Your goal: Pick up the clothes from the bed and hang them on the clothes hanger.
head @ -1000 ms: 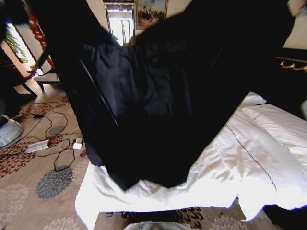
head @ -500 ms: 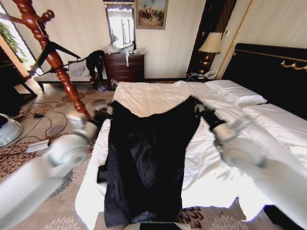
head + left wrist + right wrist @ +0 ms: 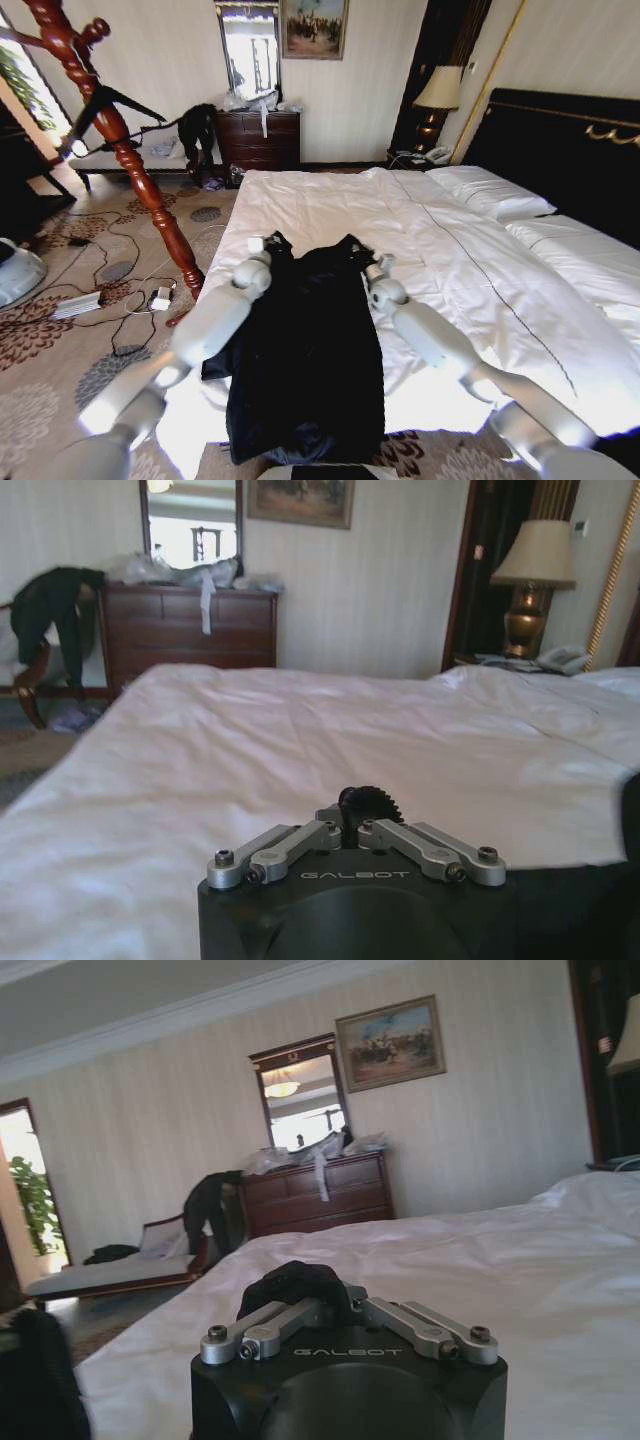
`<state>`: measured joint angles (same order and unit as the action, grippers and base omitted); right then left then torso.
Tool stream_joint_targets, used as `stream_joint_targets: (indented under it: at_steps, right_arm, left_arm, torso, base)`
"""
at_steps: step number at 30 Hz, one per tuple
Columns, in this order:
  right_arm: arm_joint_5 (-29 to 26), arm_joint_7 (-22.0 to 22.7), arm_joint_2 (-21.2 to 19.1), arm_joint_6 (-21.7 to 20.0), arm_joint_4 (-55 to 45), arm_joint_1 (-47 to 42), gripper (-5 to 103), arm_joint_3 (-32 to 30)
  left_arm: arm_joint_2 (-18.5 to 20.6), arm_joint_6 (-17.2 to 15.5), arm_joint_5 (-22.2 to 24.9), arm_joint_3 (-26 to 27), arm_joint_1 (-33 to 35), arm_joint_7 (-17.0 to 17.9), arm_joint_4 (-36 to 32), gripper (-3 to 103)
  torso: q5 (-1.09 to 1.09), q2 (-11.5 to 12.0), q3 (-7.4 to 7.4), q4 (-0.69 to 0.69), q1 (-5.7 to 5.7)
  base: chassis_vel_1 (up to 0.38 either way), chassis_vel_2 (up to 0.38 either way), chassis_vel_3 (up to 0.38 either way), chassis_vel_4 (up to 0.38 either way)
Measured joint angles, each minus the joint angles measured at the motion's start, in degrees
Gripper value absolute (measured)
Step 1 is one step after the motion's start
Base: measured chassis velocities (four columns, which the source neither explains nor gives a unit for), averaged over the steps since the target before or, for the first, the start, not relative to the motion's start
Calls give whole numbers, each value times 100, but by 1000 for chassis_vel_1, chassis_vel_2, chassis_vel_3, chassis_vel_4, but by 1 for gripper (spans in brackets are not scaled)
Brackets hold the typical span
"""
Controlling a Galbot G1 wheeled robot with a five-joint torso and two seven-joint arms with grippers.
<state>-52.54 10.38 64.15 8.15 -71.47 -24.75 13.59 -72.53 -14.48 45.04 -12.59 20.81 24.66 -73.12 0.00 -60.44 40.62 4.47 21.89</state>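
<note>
The clothes point(image 3: 305, 350), a large black garment, are held spread lengthwise low over the white bed point(image 3: 330, 200) near its foot-end corner. Both arms reach forward to the garment's far edge. My left gripper point(image 3: 263, 246) is at the far left corner and my right gripper point(image 3: 371, 264) is at the far right corner. In the right wrist view a bunch of black cloth point(image 3: 285, 1282) sits pinched in the right gripper point(image 3: 298, 1285). The left gripper point(image 3: 360, 806) is closed with dark cloth point(image 3: 580, 910) beside it. The black clothes hanger point(image 3: 128, 102) hangs on the reddish coat stand point(image 3: 135, 165).
The coat stand rises just left of the bed's corner. Cables and a power strip point(image 3: 78, 305) lie on the patterned carpet. A dark dresser point(image 3: 258, 140) with a small clothing heap point(image 3: 198, 125) stands at the back wall. A lamp point(image 3: 437, 95) and black headboard point(image 3: 560, 130) are at the right.
A second ago the garment was held up high, filling the view. Both arms have since swung it down and forward, and it now hangs low over the bed, its far edge still held up.
</note>
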Motion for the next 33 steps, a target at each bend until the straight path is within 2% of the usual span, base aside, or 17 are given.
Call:
stream_joint_targets:
  at_steps: [3, 6, 11, 13, 14, 15, 16, 17, 18, 19, 21, 22, 25, 27, 30, 32, 33]
  right_arm:
    - [-22, -164, 105, 48, 1, -55, 0, 53]
    - [-355, -310, 224, 71, -133, -208, 0, 91]
    - [-1255, -51, 376, -72, -482, -375, 0, 15]
    - [-1318, 44, 396, -125, -506, -400, 0, 11]
    - [-1341, 154, 413, -171, -529, -432, 0, 2]
    - [-1360, 275, 423, -232, -572, -466, -2, -24]
    - [-1442, 397, 411, -331, -656, -510, 3, -73]
    - [-1656, 596, 344, -526, -826, -580, 3, -153]
    - [-1656, 596, 344, -526, -826, -580, 3, -153]
    - [-1882, 827, 239, -762, -1052, -648, 8, -232]
    - [-2304, 1434, -143, -1356, -1751, -840, 19, -496]
    - [-2304, 1434, -143, -1356, -1751, -840, 19, -496]
    - [-2617, 2177, -642, -1892, -2808, -1138, 36, -855]
    - [-2638, 2335, -728, -1943, -2996, -1211, 36, -958]
    - [-2741, 2873, -899, -1957, -3513, -1514, 51, -1486]
    - [-2954, 2925, -960, -1861, -3778, -1691, 62, -1808]
    - [-2954, 2925, -960, -1861, -3778, -1691, 62, -1808]
  left_arm:
    - [-229, 21, -42, -9, 155, -9, 142, 0]
    - [-623, 84, -31, 92, 377, -23, 343, 4]
    - [-975, 252, 20, 482, 505, -60, 549, 1]
    - [-984, 276, 21, 536, 537, -53, 549, 1]
    - [-938, 276, 22, 552, 585, -23, 480, 0]
    - [-856, 236, 34, 542, 626, 47, 348, 5]
    - [-736, 115, 99, 528, 673, 177, 134, 11]
    - [-567, -138, 284, 524, 740, 408, -219, 15]
    - [-567, -138, 284, 524, 740, 408, -219, 15]
    - [-411, -381, 478, 535, 793, 636, -521, 15]
    - [-47, -685, 762, 622, 901, 1009, -1143, 26]
    - [-47, -685, 762, 622, 901, 1009, -1143, 26]
    - [453, -864, 983, 852, 1071, 1153, -1906, 43]
    - [565, -940, 1084, 943, 1127, 1181, -2120, 43]
    - [889, -1127, 1467, 1247, 1292, 1266, -2805, 59]
    - [1020, -1196, 1726, 1397, 1373, 1267, -3093, 70]
    - [1020, -1196, 1726, 1397, 1373, 1267, -3093, 70]
  torso:
    - [-1, -1, -1, 0, -2]
    - [-1, 0, 0, -1, -1]
    - [-1, -2, -1, 0, -2]
    - [0, -2, -1, -2, -2]
    - [-1, -1, 0, -2, -1]
    - [-1, -1, 0, -1, -1]
    - [-1, -1, 0, -1, -1]
    - [0, -1, 0, -4, -1]
    - [0, -1, 0, -4, -1]
    - [1, -1, 0, -3, -2]
    - [-2, -2, -1, -1, -2]
    - [-2, -2, -1, -1, -2]
    - [-1, -2, -2, 0, -2]
    - [-2, -2, -2, 0, -2]
    - [-1, -2, -2, -2, -3]
    - [0, -2, -1, 0, -2]
    - [0, -2, -1, 0, -2]
  base:
    - [0, 0, 0, 0]
    - [0, 0, 0, 0]
    - [0, 0, 0, 0]
    - [0, 0, 0, 0]
    - [0, 0, 0, 0]
    - [0, 0, 0, 0]
    - [0, 0, 0, 0]
    - [0, 0, 0, 0]
    - [0, 0, 0, 0]
    - [0, 0, 0, 0]
    - [0, 0, 0, 0]
    - [0, 0, 0, 0]
    - [0, 0, 0, 0]
    - [0, 0, 0, 0]
    - [0, 0, 0, 0]
    - [0, 0, 0, 0]
    - [0, 0, 0, 0]
